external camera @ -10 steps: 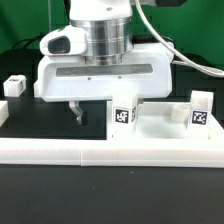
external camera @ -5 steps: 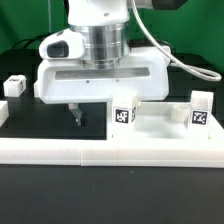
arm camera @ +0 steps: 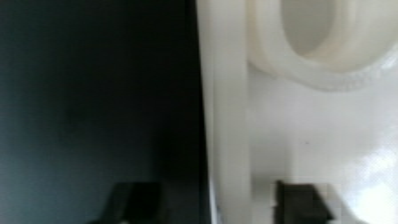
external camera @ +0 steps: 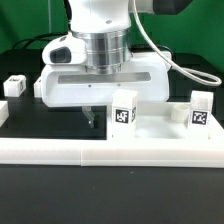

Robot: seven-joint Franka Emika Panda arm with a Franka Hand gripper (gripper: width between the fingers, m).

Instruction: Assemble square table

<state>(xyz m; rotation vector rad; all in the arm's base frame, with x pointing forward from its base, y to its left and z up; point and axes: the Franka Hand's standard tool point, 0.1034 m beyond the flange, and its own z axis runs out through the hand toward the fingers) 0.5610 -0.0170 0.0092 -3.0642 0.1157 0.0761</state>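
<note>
In the wrist view the white tabletop (arm camera: pixel 294 130) fills one side, with a round corner hole (arm camera: pixel 333 35) in sight. Its straight edge runs between my two dark fingertips (arm camera: pixel 151 202). My gripper (arm camera: pixel 226 203) is open and straddles that edge without touching it. In the exterior view my gripper (external camera: pixel 100 116) hangs low over the tabletop (external camera: pixel 160 128); one dark finger (external camera: pixel 93 115) shows, the other is hidden behind a tagged white leg (external camera: pixel 124 112). A second tagged leg (external camera: pixel 200 110) stands at the exterior view's right. A small white block leg (external camera: pixel 13 86) lies at the far left.
The long white border rail (external camera: pixel 110 152) runs across the front. The black table (external camera: pixel 25 120) shows at the exterior view's left. A cable (external camera: pixel 165 55) hangs from the arm toward the right.
My gripper has moved down, and its visible finger has closed toward the exterior view's right, closer to the middle tagged leg. The legs and tabletop have stayed put.
</note>
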